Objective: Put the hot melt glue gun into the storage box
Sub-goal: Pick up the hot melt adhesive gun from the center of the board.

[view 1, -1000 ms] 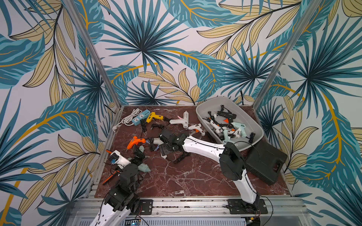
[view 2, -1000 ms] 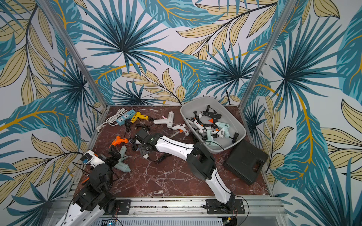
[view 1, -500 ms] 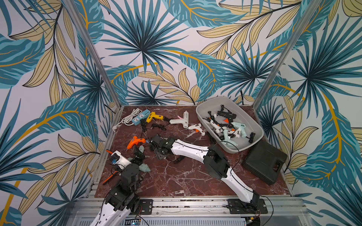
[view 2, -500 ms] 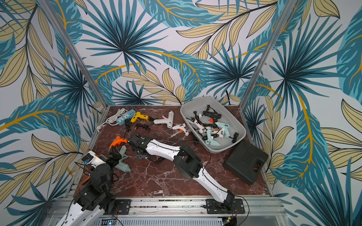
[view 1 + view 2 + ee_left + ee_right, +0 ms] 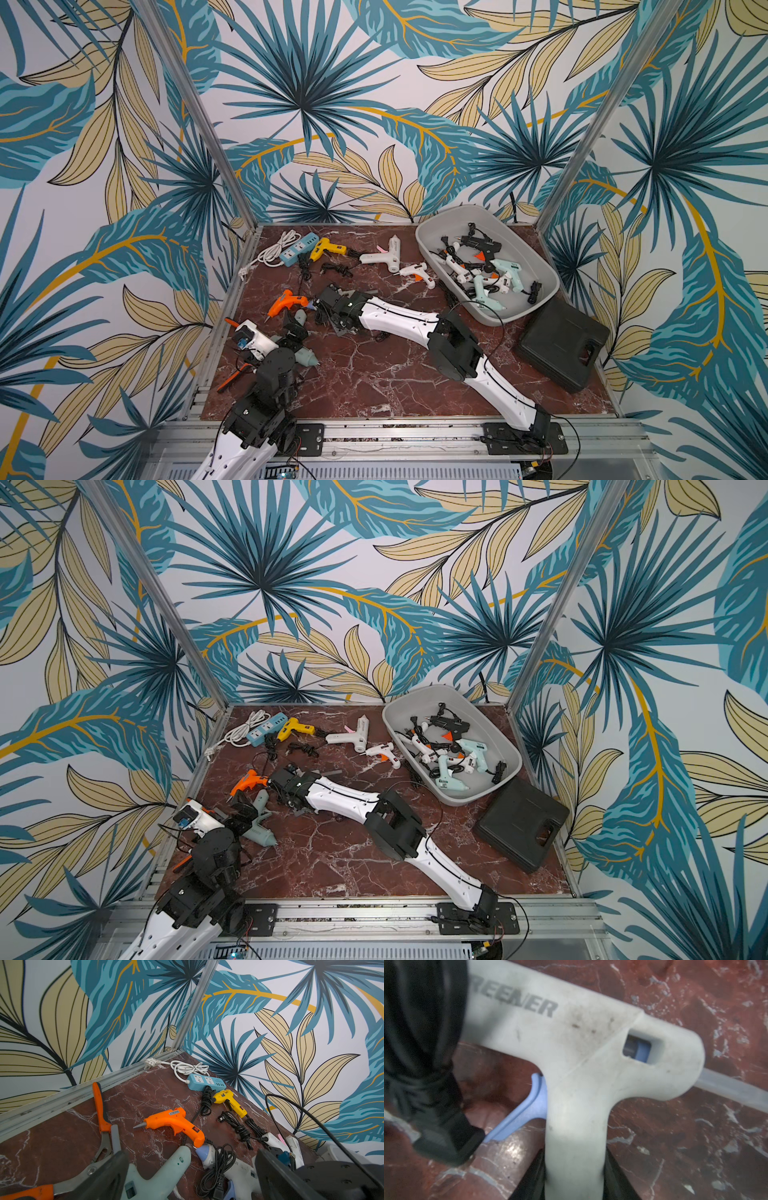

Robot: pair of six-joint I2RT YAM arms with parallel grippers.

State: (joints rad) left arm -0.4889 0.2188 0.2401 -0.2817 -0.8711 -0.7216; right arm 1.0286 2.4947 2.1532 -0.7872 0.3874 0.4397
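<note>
1. In both top views one storage box (image 5: 528, 305) (image 5: 482, 789) is counted, well apart from the right gripper (image 5: 326, 305); six glue guns (image 5: 286, 301) are seen outside it.
2. Left wrist view: the left gripper (image 5: 191, 1178) is spread wide, nothing grasped.
3. Right wrist view: the white glue gun (image 5: 581, 1043), lying on the table (image 5: 695, 1147), is clamped by its handle in the right gripper.

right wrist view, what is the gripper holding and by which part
The right gripper grips the white glue gun by its handle, one finger on each side; the gun lies on the table. The left gripper is open, holding nothing.
</note>
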